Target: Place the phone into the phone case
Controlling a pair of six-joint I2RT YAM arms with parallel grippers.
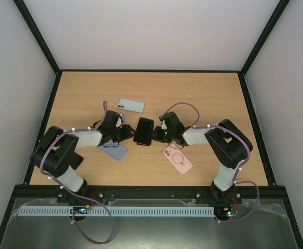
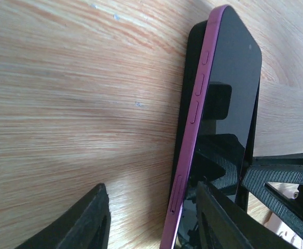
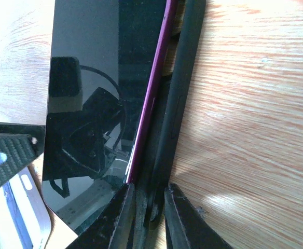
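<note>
Purple edging is showing all along the phone (image 2: 229,78), so I am guessing it is only sitting on top of the black phone case (image 3: 181,78) in the middle of the tabletop (image 1: 208,104), not pushed all the way in. Your right gripper (image 3: 147,199) is pinching the side wall of the case, its jaws clenched on it. Your left gripper (image 2: 151,205) is reaching over the phone's other long edge. Its jaws are standing apart, one finger on the wood side and one over the glass.

If you are squeezing at this end only, the far corner may be popping up. If the right jaws are bending the wall inward, the phone may be jamming against it. Pushing hard on the slippery glass could be sliding both things away.
</note>
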